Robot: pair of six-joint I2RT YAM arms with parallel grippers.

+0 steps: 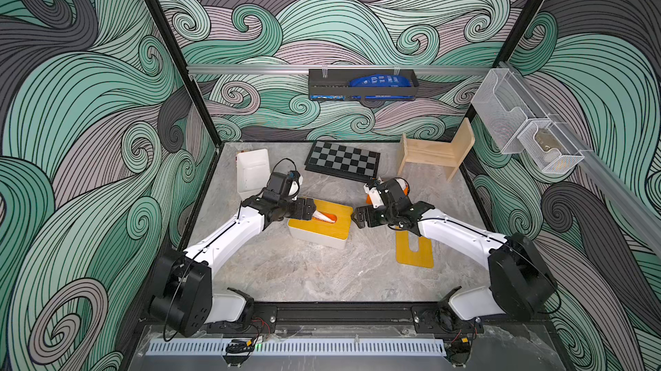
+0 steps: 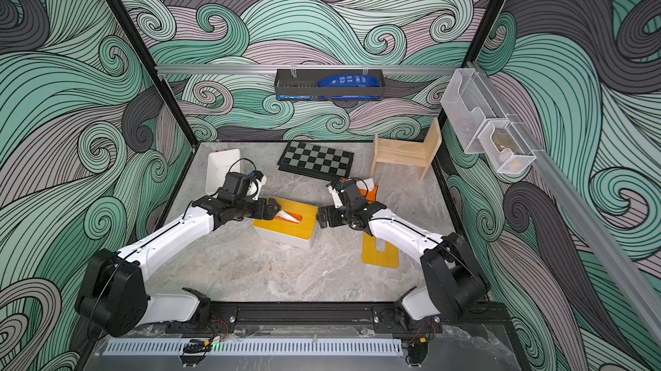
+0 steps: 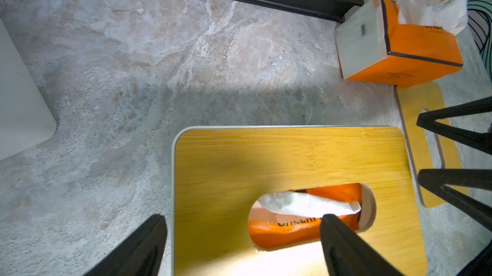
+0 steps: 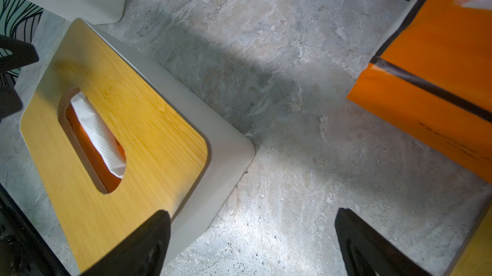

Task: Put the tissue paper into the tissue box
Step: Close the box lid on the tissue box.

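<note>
Top views look steeply down; both close wrist cameras share the tissue box (image 3: 266, 160).

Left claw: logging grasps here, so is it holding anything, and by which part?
Nothing is held. The left claw stands open over the tissue box; one fingertip is at the tissue in the slot, not pinching it.

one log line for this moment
box: lid on | tissue: showing in slot | left claw: open, over slot | right claw: open, beside box | second pack: on table
</note>
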